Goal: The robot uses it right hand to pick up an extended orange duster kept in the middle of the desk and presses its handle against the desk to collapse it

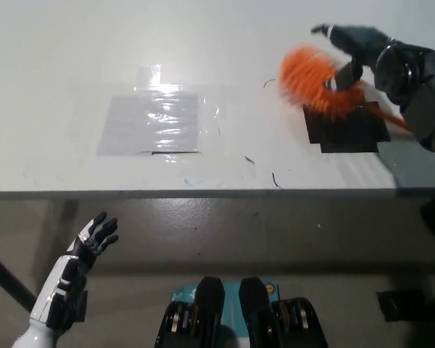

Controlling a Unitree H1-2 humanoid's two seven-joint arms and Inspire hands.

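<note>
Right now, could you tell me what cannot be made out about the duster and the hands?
- Orange duster, head view: motion blur smears the head; the handle is mostly in view below the right hand.
- Right hand: blurred, so its grip cannot be judged.
- Black patch on the desk: partly covered by the duster.
- Left hand: open below the desk edge, its arm cut off by the bottom edge.

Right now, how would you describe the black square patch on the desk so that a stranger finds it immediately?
Start at the pale desk and go to its right side, near the front edge. The black square patch lies flat there, under the orange duster beside the black right hand. Unlike the shiny clear tape patch at the middle, it is dark and matte.
</note>
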